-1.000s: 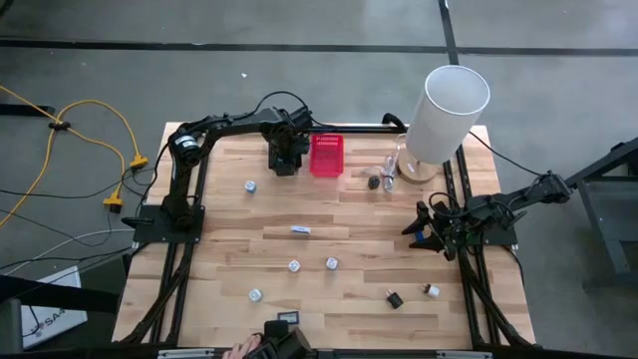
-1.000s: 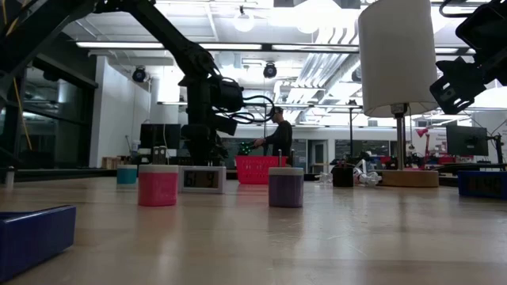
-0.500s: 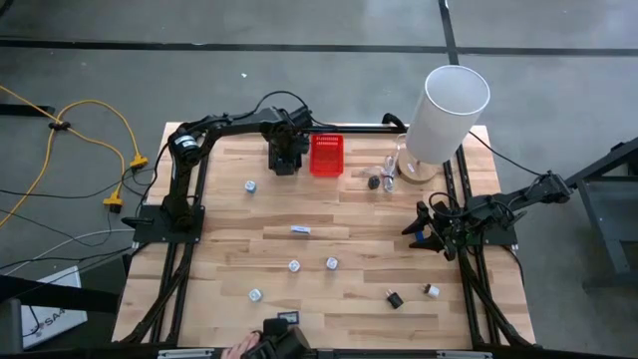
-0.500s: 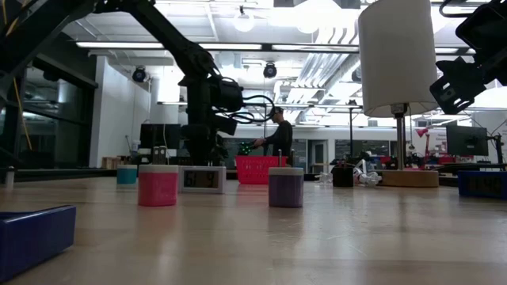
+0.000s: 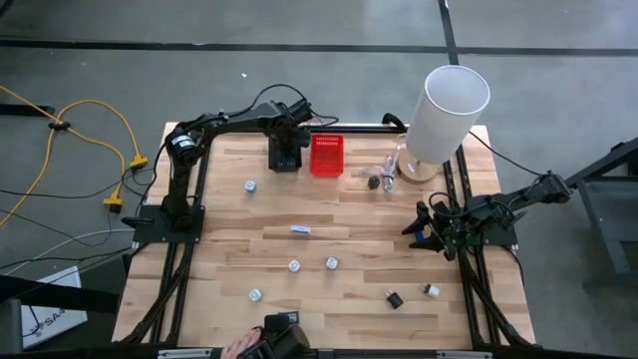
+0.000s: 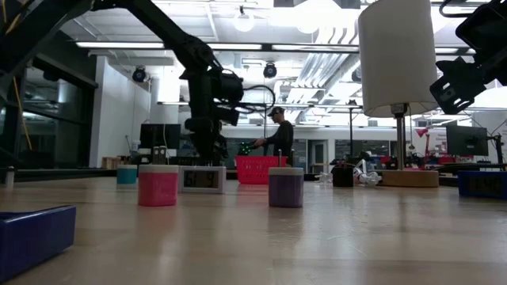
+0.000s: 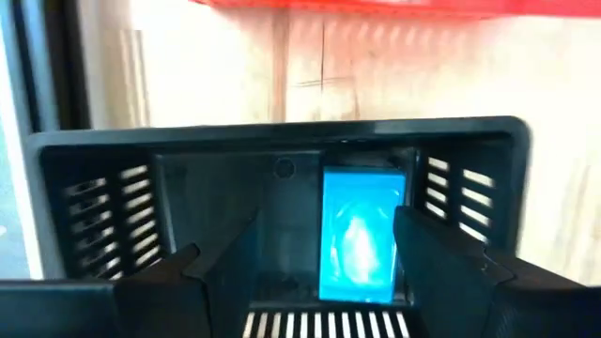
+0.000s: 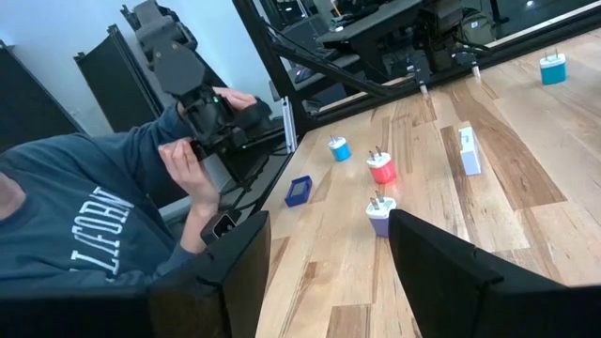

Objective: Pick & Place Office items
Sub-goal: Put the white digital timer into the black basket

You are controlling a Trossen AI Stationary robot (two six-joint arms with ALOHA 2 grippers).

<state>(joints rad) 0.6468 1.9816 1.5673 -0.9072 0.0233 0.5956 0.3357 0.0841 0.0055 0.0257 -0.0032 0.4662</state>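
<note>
Two arms share our table, and neither holds anything. Our left gripper (image 5: 285,152) hangs over the black mesh basket (image 5: 284,160) at the far edge, just beside the red mesh basket (image 5: 326,156). From the left wrist we see its fingers (image 7: 451,268) spread wide above the basket, and a bright blue piece (image 7: 359,235) lies inside on the basket floor, between them and untouched. Our right gripper (image 5: 424,225) waits at the right edge of the table, its fingers (image 8: 441,258) also parted and empty.

Several office items lie scattered on the wood: a white-blue bar (image 5: 300,230) near the middle, small white lumps (image 5: 294,266) in front of it and one (image 5: 249,185) near the left side, a small black clip (image 5: 394,298) and a white piece (image 5: 433,291) toward the near right corner. A tall white cylinder (image 5: 447,112) stands at the far right corner. At the near edge a person's hand (image 5: 239,349) holds a dark device.
</note>
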